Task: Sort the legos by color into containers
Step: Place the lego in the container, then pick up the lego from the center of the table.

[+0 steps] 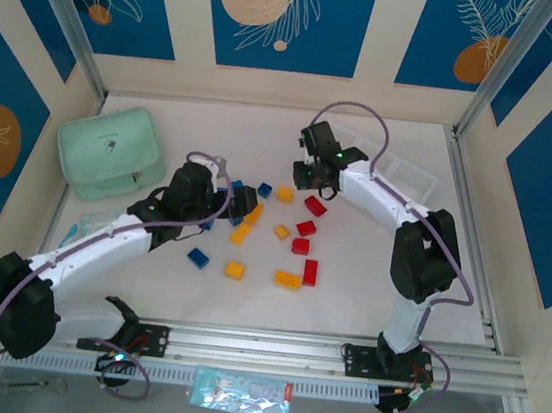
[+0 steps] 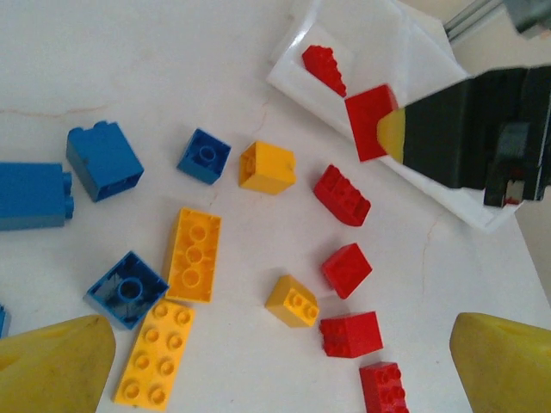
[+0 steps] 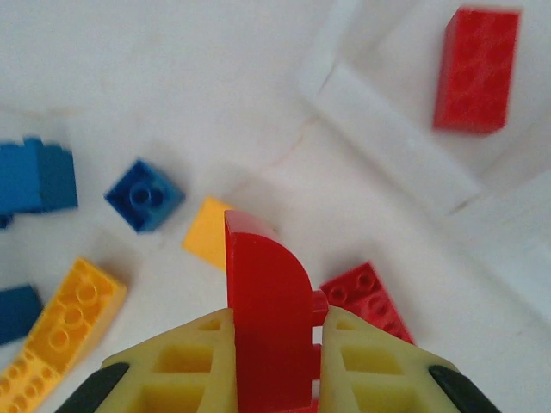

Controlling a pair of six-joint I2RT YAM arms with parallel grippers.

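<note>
Red, blue and yellow-orange legos lie scattered mid-table, among them a red brick [image 1: 315, 205], a yellow brick [image 1: 235, 270] and a blue brick [image 1: 198, 257]. My right gripper [image 3: 274, 344] is shut on a red curved brick [image 3: 267, 292], held upright just short of the white tray [image 3: 396, 146]. One red brick [image 3: 476, 69] lies in the tray's nearest compartment. In the left wrist view the right gripper [image 2: 473, 129] holds the red curved brick [image 2: 370, 120] at the tray's edge [image 2: 293, 82]. My left gripper [image 2: 280, 361] hangs open above the blue bricks, with nothing between its fingers [image 2: 52, 361].
A mint green zip case [image 1: 111, 151] sits at the back left. The white tray [image 1: 411, 173] lies at the back right, near the metal frame post. A rail runs along the table's near edge [image 1: 338, 355].
</note>
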